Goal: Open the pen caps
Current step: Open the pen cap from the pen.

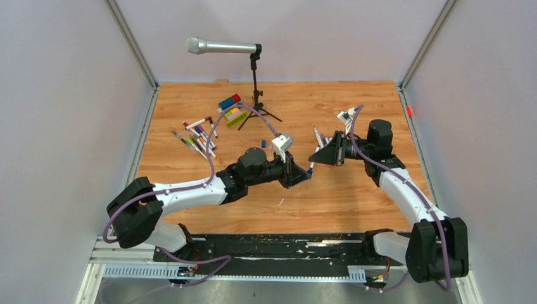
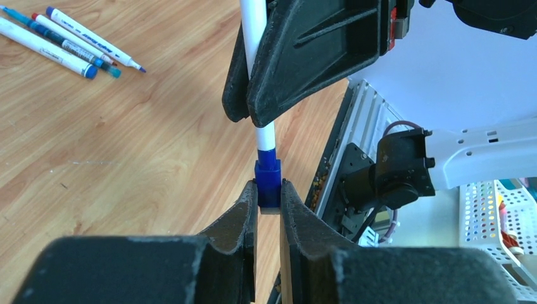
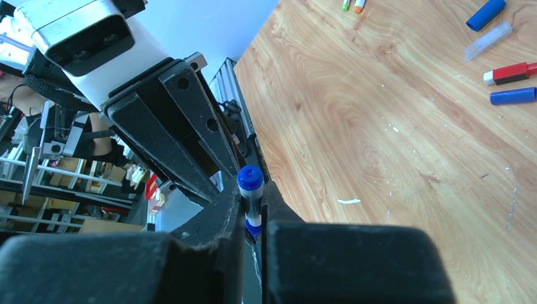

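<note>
Currently left pincer pinches only the blue cap end, right pincer clamps the pen barrel; an off-axis pull could slip either grip.

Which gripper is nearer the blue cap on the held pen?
Left. The left gripper clamps the blue cap itself between its fingers; the right gripper holds the white barrel farther along, clear of the cap.

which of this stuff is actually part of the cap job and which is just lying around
Job:
pen, held by the right gripper
its blue cap, pinched by the left gripper
pile of pens
loose caps

Lying about:
microphone
toy blocks
</note>
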